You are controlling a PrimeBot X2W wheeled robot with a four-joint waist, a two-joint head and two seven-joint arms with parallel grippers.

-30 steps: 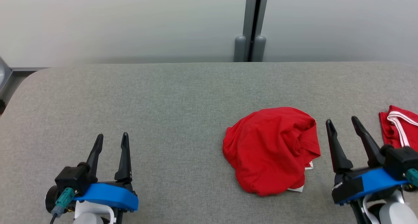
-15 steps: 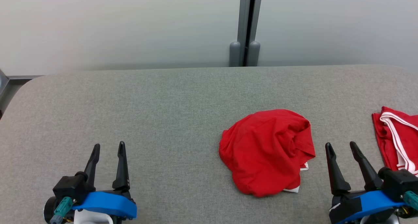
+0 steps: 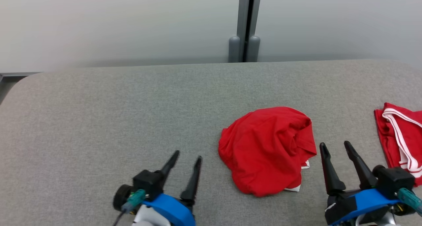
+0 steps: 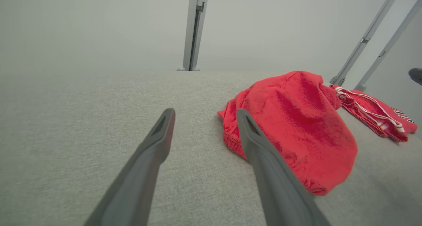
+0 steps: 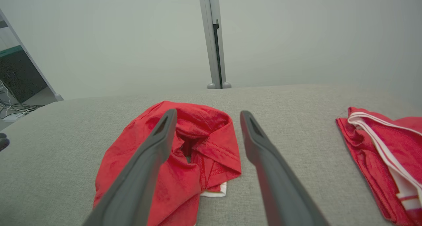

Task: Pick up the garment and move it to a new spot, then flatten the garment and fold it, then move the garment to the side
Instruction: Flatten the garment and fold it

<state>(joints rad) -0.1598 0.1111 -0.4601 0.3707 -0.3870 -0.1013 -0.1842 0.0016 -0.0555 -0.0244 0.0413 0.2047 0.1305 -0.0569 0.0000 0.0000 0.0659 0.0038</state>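
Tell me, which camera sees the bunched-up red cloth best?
Head view: the crumpled red garment lies whole, unblocked. Left wrist view: the left end effector crosses its edge. Right wrist view: the right end effector covers part.

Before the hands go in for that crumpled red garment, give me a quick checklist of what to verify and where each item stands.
1. Left hand open and empty: ok.
2. Right hand open and empty: ok.
3. Crumpled red garment lies on the gray table between both hands, held by neither: ok.
4. Striped red garment lies apart from it, bare table between: ok.
5. Garment flat enough to fold: not ok, it is bunched.
6. Which layer the exposed hem belongs to: cannot tell.
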